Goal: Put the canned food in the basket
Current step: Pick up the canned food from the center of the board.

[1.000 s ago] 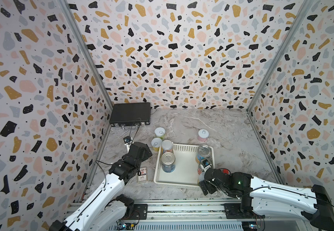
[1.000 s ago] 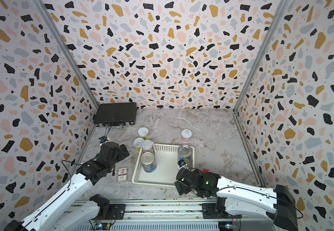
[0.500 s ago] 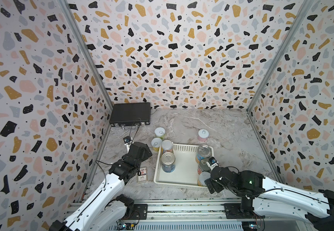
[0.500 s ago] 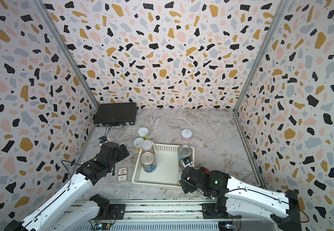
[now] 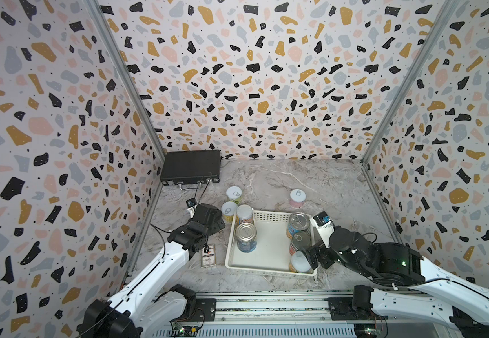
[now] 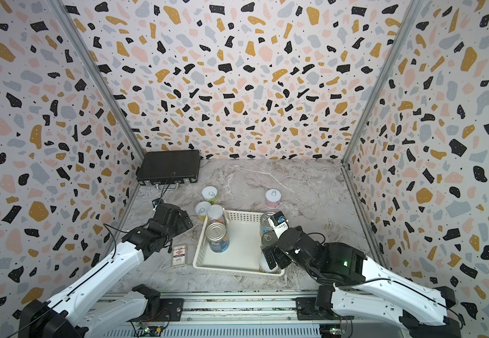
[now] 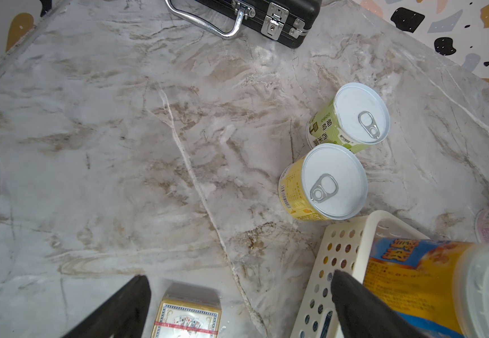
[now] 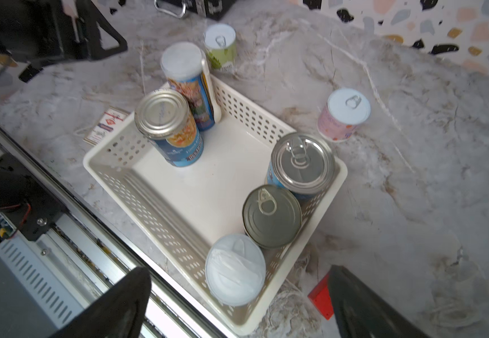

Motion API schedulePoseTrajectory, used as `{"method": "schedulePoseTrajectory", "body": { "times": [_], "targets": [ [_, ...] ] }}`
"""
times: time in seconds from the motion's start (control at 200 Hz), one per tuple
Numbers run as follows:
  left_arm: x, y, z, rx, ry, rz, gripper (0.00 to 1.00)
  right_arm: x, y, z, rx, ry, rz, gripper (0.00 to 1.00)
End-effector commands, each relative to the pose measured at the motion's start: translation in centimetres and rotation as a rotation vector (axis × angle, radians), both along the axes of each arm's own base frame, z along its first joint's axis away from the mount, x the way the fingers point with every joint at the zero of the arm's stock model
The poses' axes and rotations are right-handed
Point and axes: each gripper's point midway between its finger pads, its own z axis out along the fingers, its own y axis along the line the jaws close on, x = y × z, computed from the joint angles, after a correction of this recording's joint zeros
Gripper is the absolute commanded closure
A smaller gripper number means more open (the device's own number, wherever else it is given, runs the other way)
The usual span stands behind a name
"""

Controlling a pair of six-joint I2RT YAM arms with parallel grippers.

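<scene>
Already five cans stand upright inside the basket (image 5: 269,264) at lower centre of a top view, while three remain on the marble: a green-labelled can (image 5: 233,194), a yellow-labelled can (image 5: 229,211) hard against the basket's outer corner, and a pink-labelled can (image 5: 297,197) beyond its far rim. In the same view the left gripper (image 5: 218,224) sits just left of the yellow-labelled can, clearly the nearer arm to that pair, and the right gripper (image 5: 316,257) hovers at the basket's right wall beside the white-lidded can (image 5: 300,262) in the near right corner. The second top view repeats this layout, with the pink-labelled can (image 6: 272,197) well apart from either arm, though probably nearer the right one. From the left wrist, both black fingers (image 7: 363,307) spread wide with nothing between them; the yellow-labelled can (image 7: 323,183) lies ahead at centre right of the frame, upright, pull-tab up, and the green-labelled can (image 7: 350,117) just beyond it. From the right wrist, the fingers (image 8: 366,304) also stand wide apart and empty, the white-lidded can (image 8: 235,269) between and ahead of them in the basket (image 8: 114,172), and the pink-labelled can (image 8: 344,115) upright at upper right.
</scene>
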Motion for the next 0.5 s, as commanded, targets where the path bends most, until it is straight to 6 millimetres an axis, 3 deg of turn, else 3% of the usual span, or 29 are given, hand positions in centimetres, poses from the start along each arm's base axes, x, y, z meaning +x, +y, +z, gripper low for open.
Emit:
{"method": "schedulePoseTrajectory", "body": {
  "times": [0.0, 0.1, 0.22, 0.305, 0.496],
  "targets": [
    [2.0, -0.6, 2.7, -0.078, -0.044, 0.026, 0.00, 1.8, 1.0, 4.4, 0.028, -0.130, -0.013, 0.00],
    [4.0, -2.1, 4.2, -0.136, -0.056, 0.007, 0.00, 2.9, 2.8, 6.4, 0.057, -0.142, -0.015, 0.00],
    [6.8, -4.1, 4.6, -0.151, -0.001, -0.033, 0.00, 3.4, 4.9, 7.0, 0.073, -0.114, 0.012, 0.00],
    [9.0, -6.1, 3.4, -0.149, 0.085, -0.106, 0.00, 3.5, 5.5, 6.3, 0.053, -0.107, 0.028, 0.00],
    [12.5, -7.2, -0.2, -0.070, 0.244, -0.115, 0.00, 3.2, 4.4, 4.3, 0.054, -0.113, 0.023, 0.00]
  ]
}}
